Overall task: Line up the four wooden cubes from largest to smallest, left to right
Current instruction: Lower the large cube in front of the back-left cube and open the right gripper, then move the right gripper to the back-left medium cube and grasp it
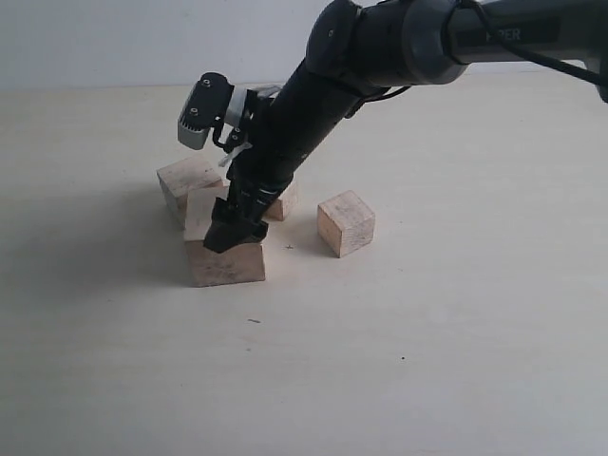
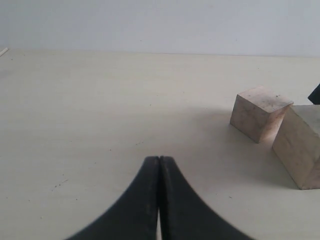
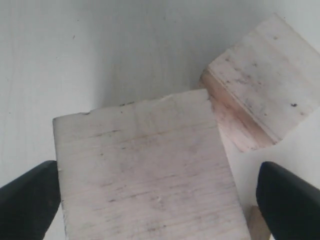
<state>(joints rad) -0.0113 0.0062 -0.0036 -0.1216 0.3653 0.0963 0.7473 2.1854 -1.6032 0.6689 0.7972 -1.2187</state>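
Four pale wooden cubes sit on the table. The largest cube (image 1: 226, 261) (image 3: 145, 170) (image 2: 300, 147) is at the front left. A second, slightly smaller cube (image 1: 188, 179) (image 3: 265, 80) (image 2: 260, 112) stands just behind it. The smallest cube (image 1: 284, 202) is half hidden behind the arm, and a medium cube (image 1: 346, 222) stands apart to the right. My right gripper (image 1: 234, 230) (image 3: 157, 200) reaches across and stands open over the largest cube, one finger at each side, with a gap at one finger. My left gripper (image 2: 159, 160) is shut and empty, well above bare table to the left of the cubes.
The pale table (image 1: 427, 361) stretches wide in front of and to the right of the cubes. The right arm (image 1: 313, 104) slants down over the group and hides part of it. A plain wall (image 1: 142, 38) lies behind.
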